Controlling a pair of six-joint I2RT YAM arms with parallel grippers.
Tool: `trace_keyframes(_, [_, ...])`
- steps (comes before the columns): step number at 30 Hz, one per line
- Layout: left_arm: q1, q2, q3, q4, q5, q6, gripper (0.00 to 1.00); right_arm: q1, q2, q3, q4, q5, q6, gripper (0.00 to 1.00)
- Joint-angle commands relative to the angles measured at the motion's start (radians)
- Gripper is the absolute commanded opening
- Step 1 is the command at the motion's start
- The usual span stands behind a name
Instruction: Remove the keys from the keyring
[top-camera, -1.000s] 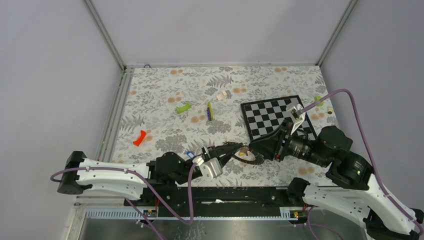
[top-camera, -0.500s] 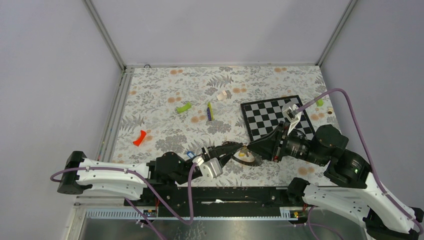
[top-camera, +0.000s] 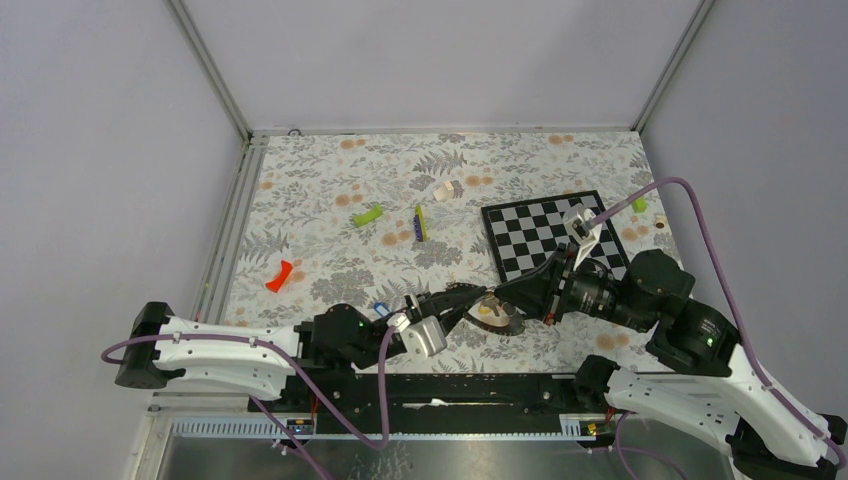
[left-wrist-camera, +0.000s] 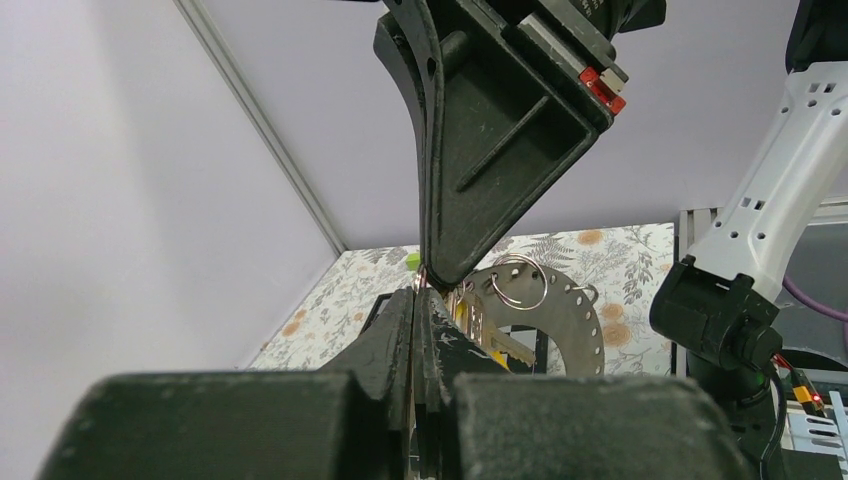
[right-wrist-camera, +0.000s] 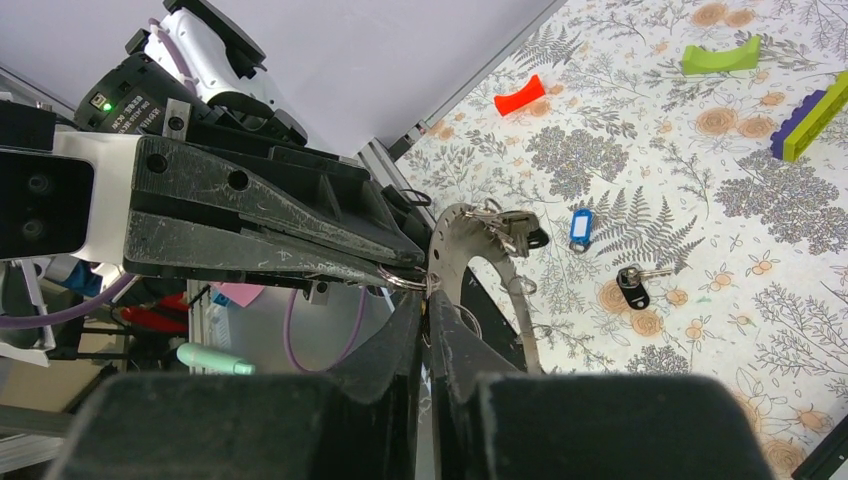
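Centrally: keyring, a flat silvery hoop, stood on edge between the two gripper tips, just in front of the near-left corner of the checkered board. Its broad face is turned toward the left wrist camera. In the right wrist view its arc runs from the top down toward the lower right. Small wire loops hang along it.

Left gripper: fingers pressed together, clamped on the hoop's rim.

Right gripper: fingers drawn almost together with a thin slit between, tips at the same spot on the rim; whether they pinch anything cannot be told.

On the hoop: hung black-tagged key, near the top; yellow-tagged key.

On the floral table: blue-tagged key, tag lengthwise up the view; loose black-tagged key, blade pointing right.

Writing: white print on the left arm's housing, beside a lit green lamp, too small to read.
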Motion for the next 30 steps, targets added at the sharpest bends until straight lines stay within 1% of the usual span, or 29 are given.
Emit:
trace_keyframes(1, [-0.004,0.001,0.005,0.074,0.014,-0.007,0.00,-0.002,-0.003,0.000,0.032,-0.008,0.004,0.06])
trace_keyframes(5, [-0.004,-0.003,0.005,0.048,0.026,-0.006,0.00,-0.002,-0.004,0.006,0.014,-0.005,-0.001,0.00])
trace_keyframes(22, [-0.004,-0.031,0.013,-0.119,0.095,0.006,0.00,-0.002,-0.030,0.016,-0.021,0.036,-0.015,0.00])
trace_keyframes(30, [-0.004,-0.043,-0.003,-0.109,0.090,-0.001,0.00,-0.003,-0.032,0.020,-0.044,0.046,-0.020,0.00])
